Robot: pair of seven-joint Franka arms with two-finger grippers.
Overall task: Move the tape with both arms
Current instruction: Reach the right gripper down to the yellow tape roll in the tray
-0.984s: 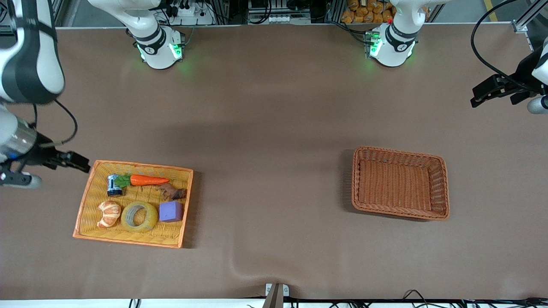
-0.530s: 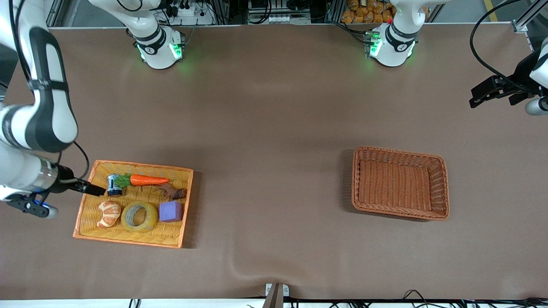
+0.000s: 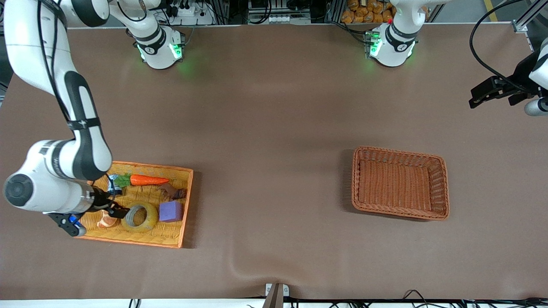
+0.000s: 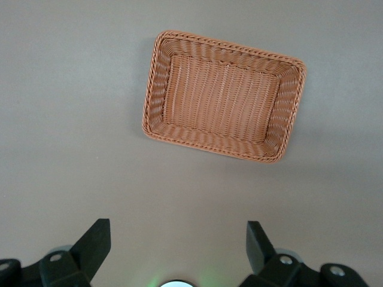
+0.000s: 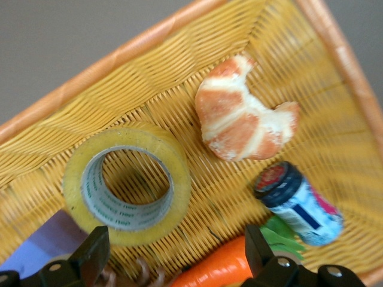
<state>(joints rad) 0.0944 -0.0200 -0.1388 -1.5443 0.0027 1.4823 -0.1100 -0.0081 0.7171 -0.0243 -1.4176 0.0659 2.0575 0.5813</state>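
Your right gripper [image 3: 114,210] has swung in over the yellow tray [image 3: 173,238], jaws wide and empty, nearing the tape [image 3: 139,216]; the left gripper [image 3: 481,95] is waiting, jaws open, empty.

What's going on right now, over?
Right gripper open, over the yellow tray, beside the tape. Left gripper open, waiting up at its table end. Tape untouched; croissant and purple cube flank it.

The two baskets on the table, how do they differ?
The yellow basket has an orange rim and holds the tape, a croissant, a carrot, a can and a purple cube. The brown basket holds nothing and sits toward the left arm's end. Both are rectangular wicker.
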